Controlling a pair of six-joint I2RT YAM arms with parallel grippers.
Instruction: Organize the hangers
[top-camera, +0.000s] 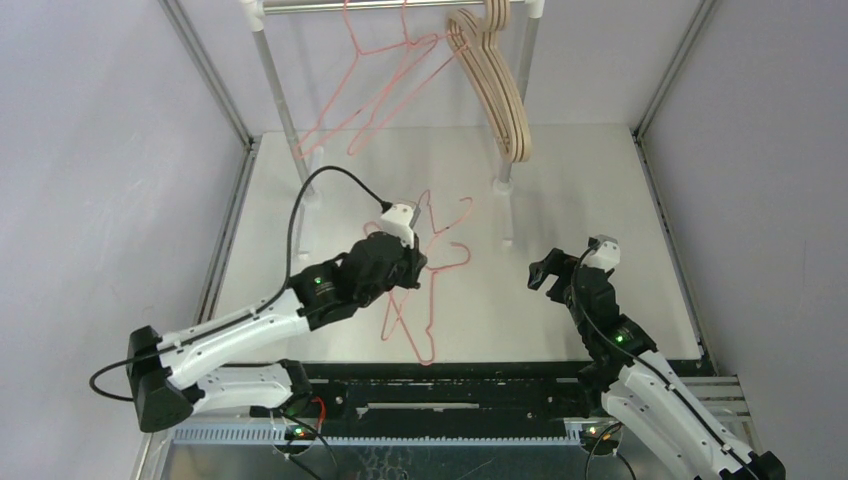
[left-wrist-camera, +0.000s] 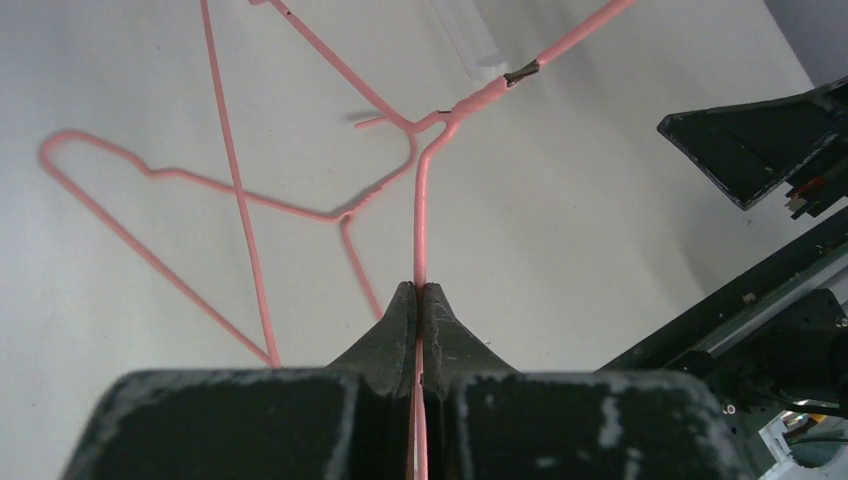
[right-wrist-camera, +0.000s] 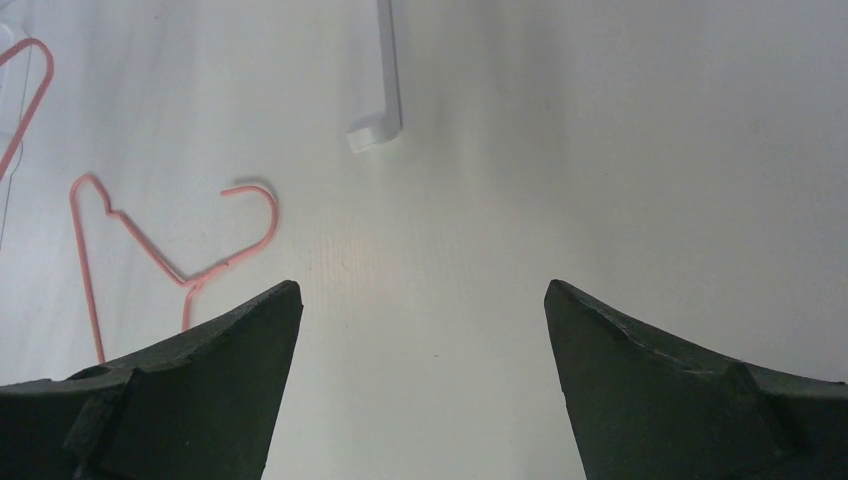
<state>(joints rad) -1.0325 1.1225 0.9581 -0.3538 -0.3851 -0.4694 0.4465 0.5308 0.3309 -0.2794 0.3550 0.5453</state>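
Pinching a thin strand of one pink wire hanger (left-wrist-camera: 421, 215), the left gripper (left-wrist-camera: 420, 292) has its jaws pressed together on the wire. The wire runs out from between the fingertips toward the far side of the table (top-camera: 600, 200).

- Held hanger: near the middle of the table, just right of the left gripper. It is lifted off the surface.
- Second pink wire hanger (right-wrist-camera: 150, 250): lying flat on the table and crossing the held one. The held wire is on top.
- Right gripper (right-wrist-camera: 420, 290): jaws spread wide with nothing between them, over bare table. It sits to the right of those two hangers and apart from them.
- Rail (top-camera: 400, 5): at the far edge. It carries two hanging pink hangers (top-camera: 380, 88), which slant down to the left. Just right of these hangs a tight bunch of beige wooden hangers (top-camera: 500, 90), touching one another beside the right post.
- White foot (right-wrist-camera: 385, 100) of the rack: resting on the table, on the far side of the right gripper.
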